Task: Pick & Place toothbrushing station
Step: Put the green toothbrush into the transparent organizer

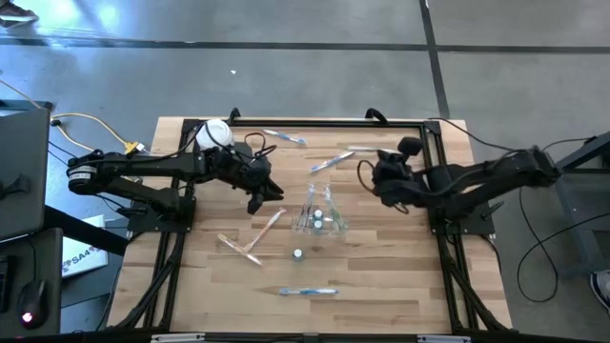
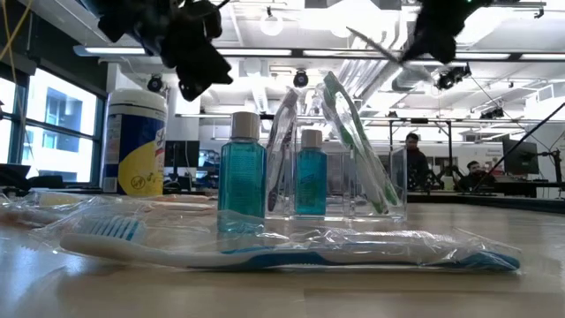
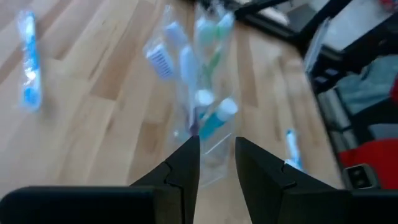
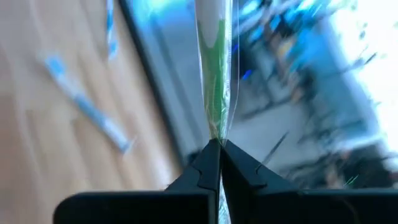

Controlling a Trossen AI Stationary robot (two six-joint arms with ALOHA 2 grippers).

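A clear cup [image 1: 320, 217] stands mid-table with several wrapped toothbrushes and a white-capped blue tube [image 2: 309, 172] in it. Another tube [image 2: 241, 168] stands on the table nearer the front edge. My right gripper [image 4: 219, 144] is raised right of the cup, shut on a green toothbrush in a clear wrapper [image 4: 214, 74]; in the low view the toothbrush [image 2: 371, 40] shows high above the cup. My left gripper [image 3: 217, 155] hovers left of the cup [image 3: 208, 134] and above it, open, with nothing between its fingers; it also shows in the high view [image 1: 255, 200]. My right gripper pinches one end of the wrapped green toothbrush [image 4: 216, 134] between its two shut fingers. The brush runs straight on from the fingertips, along their line. It is lifted clear of the table and the cup.
A white-lidded canister with a yellow label [image 1: 214, 133] stands at the far left. Loose wrapped toothbrushes lie at the far edge [image 1: 286, 138], far right of centre [image 1: 362, 150], left of the cup [image 1: 251, 238] and near the front edge [image 1: 307, 291].
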